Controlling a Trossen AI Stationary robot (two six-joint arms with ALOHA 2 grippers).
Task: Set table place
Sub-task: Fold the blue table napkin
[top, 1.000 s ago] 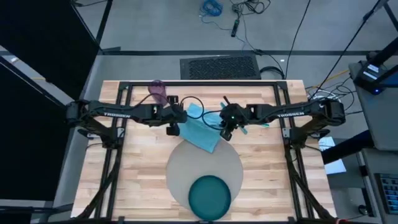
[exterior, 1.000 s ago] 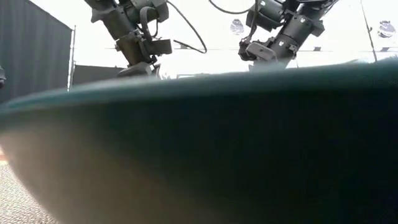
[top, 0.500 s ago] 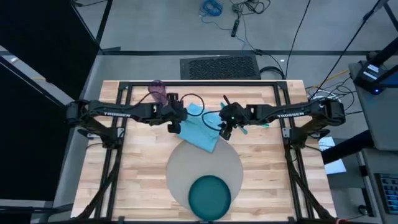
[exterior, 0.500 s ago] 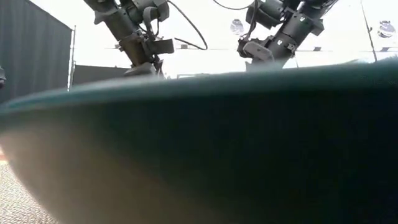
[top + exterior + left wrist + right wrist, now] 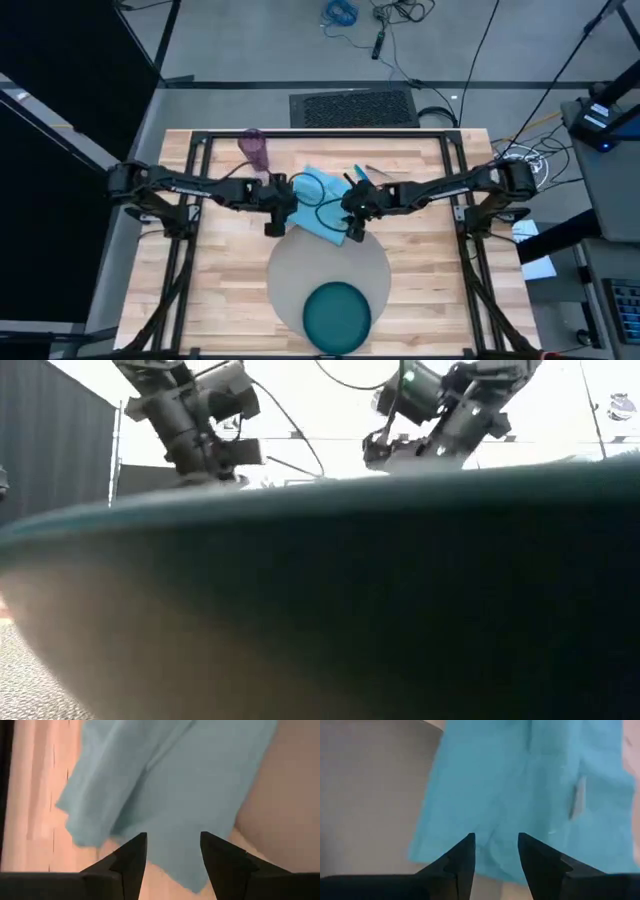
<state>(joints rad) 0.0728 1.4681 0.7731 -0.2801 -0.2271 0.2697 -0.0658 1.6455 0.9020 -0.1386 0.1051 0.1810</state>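
- Light-blue napkin (image 5: 322, 205) lying rumpled on the table (image 5: 230, 290), mid-table toward the far side, its near corner overlapping the far rim of the round grey-beige mat (image 5: 300, 270).
- Teal plate (image 5: 337, 316) resting on the near part of the mat, well apart from the napkin; in the low view, filling most of the frame as a dark blurred rim.
- Translucent purple cup (image 5: 254, 148) standing near the far-left edge of the tabletop, behind the left arm.
- Teal-handled cutlery (image 5: 362, 176) partly visible just past the napkin's far-right side, mostly hidden by the right arm.
- Left gripper (image 5: 276, 203) at the napkin's left edge, low over the cloth; fingers apart in the left wrist view (image 5: 172, 855), blue cloth showing in the gap, nothing gripped.
- Right gripper (image 5: 353, 222) at the napkin's near-right corner, where cloth meets mat; fingers apart in the right wrist view (image 5: 496, 855), cloth between and beyond them, nothing clamped.
- Contact between fingertips and cloth impossible to tell.
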